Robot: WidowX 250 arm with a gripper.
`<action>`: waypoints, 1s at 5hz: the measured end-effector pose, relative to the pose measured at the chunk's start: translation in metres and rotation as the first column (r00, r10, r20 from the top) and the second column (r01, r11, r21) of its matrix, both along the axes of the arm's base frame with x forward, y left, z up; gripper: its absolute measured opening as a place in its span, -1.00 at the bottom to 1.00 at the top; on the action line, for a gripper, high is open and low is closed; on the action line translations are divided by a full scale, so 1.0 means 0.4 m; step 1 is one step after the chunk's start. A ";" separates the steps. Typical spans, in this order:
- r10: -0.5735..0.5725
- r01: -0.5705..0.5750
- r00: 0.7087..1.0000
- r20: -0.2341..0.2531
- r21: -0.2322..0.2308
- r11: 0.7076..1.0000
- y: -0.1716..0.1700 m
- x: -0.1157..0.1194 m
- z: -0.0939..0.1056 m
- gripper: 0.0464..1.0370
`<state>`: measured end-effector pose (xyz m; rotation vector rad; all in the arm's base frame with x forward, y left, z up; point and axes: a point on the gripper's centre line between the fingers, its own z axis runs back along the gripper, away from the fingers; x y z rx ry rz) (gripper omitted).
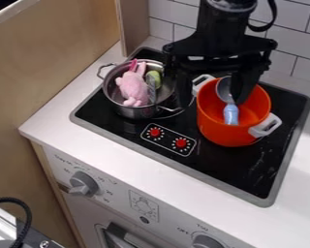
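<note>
The end effector (211, 100) hangs spread at the orange pot (220, 136), near the spoon (230, 115); any grasp needs alignment, then closing.

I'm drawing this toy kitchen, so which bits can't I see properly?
In the camera view:
- Part of the orange pot's far rim: behind the gripper's fingers.
- Some of the metal pot's inside: under the pink toy.
- Bottom of the right oven knob: cut off by the lower edge.
- Marks around the red knobs: too small.
</note>
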<state>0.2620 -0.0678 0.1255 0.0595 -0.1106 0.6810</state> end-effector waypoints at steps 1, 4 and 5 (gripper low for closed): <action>0.002 -0.002 1.000 -0.031 0.006 1.000 0.003 -0.006 -0.019 0.92; 0.006 -0.002 0.996 -0.084 0.049 0.999 0.114 0.014 -0.015 0.92; -0.043 0.049 0.996 -0.078 0.079 0.996 0.165 0.017 -0.001 0.92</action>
